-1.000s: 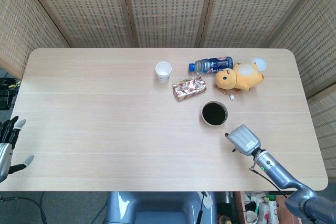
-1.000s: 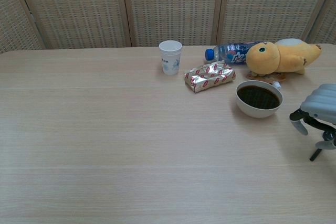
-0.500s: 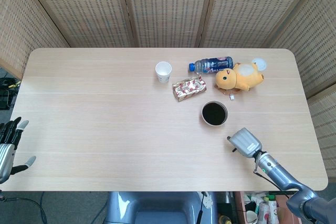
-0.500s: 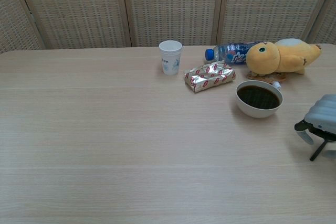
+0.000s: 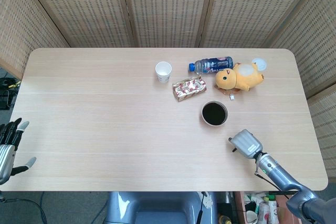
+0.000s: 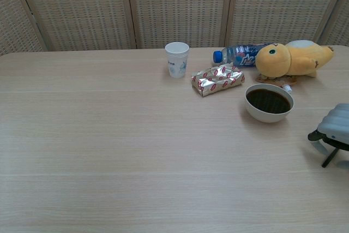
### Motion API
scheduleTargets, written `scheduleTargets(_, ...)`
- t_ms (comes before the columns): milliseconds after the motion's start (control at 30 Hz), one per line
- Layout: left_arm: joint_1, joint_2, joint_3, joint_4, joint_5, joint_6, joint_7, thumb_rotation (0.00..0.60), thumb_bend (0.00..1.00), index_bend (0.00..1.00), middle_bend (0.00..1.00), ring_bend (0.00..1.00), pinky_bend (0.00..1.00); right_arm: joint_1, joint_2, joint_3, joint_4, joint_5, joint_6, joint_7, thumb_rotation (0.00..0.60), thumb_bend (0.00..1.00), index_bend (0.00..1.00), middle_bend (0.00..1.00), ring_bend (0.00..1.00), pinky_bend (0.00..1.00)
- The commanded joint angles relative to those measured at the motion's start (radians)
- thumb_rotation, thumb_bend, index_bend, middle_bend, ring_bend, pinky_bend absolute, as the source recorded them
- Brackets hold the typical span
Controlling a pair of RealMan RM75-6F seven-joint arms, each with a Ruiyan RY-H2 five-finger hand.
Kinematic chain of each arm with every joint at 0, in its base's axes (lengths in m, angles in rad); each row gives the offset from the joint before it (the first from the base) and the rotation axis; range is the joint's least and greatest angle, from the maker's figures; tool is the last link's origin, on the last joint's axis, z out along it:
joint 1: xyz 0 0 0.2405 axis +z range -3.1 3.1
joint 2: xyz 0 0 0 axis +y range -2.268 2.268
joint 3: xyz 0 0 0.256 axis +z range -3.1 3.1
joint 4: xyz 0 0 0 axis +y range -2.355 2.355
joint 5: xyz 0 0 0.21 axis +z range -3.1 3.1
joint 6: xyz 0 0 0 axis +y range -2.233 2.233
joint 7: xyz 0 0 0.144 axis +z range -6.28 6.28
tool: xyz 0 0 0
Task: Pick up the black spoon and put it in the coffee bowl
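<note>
Your left robot hand [image 5: 9, 142] hangs off the near left edge of the table [image 5: 105, 124], fingers spread and holding nothing; only the head view shows it. Your right robot hand [image 5: 245, 144] sits low over the near right of the table, grey ribbed back up, fingers curled under. From the chest view a thin black rod slants down from beneath it at the right edge, which could be the black spoon [image 6: 329, 157], but you cannot tell for sure, nor whether the fingers grip it. The head view hides that rod under the robot hand.

Just beyond, the round white coffee bowl [image 5: 214, 114] holds dark liquid. Farther back lie a crinkled foil packet [image 5: 189, 88] with red print, a white paper cup [image 5: 163, 71] upright to its left, a soft yellow plush toy [image 5: 239, 77], and a clear plastic bottle [image 5: 211, 65] on its side with a blue cap.
</note>
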State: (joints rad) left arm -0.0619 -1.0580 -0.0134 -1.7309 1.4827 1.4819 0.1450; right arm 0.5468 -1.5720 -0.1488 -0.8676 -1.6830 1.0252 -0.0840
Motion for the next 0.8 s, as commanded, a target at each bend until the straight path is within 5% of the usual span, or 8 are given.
scheduleTargets(33, 0.0, 0.0, -0.001, 0.001, -0.001, 0.0, -0.001, 0.6, 0.22, 0.0, 0.0, 0.0, 0.0, 0.002, -0.003, 0.002, 0.002, -0.001, -0.002, -0.001, 0.6, 0.4, 0.58, 0.89, 0.92, 1.0)
scheduleTargets(800, 0.005, -0.012, 0.001, 0.034, -0.008, -0.006, -0.032, 0.6, 0.22, 0.0, 0.0, 0.0, 0.0, 0.026, -0.018, 0.018, -0.012, 0.007, -0.041, -0.046, 0.6, 0.4, 0.58, 0.9, 0.92, 1.0)
